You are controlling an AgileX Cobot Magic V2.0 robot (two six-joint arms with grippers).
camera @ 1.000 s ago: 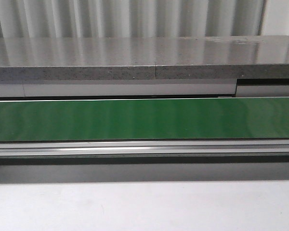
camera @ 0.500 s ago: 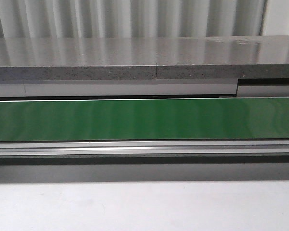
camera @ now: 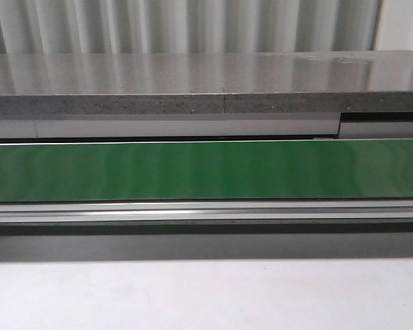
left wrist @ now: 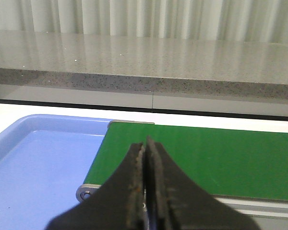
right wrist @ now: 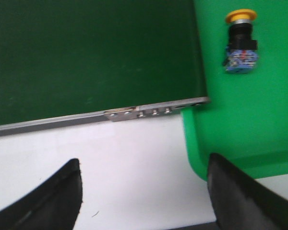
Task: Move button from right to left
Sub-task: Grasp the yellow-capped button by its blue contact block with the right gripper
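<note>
The button [right wrist: 241, 40], with a yellow-orange cap, black collar and blue-and-clear body, lies on its side in a bright green tray [right wrist: 259, 115], seen only in the right wrist view. My right gripper [right wrist: 143, 165] is open and empty above the white table, short of the tray's near corner and well short of the button. My left gripper [left wrist: 146, 143] is shut and empty, over the end of the green conveyor belt [left wrist: 201, 158] beside a blue tray [left wrist: 38, 167]. Neither gripper shows in the front view.
The dark green belt [camera: 206, 170] runs across the front view with a metal rail [camera: 206, 212] before it and a grey stone ledge [camera: 206, 86] behind. In the right wrist view the belt's end bracket [right wrist: 156, 111] adjoins the green tray.
</note>
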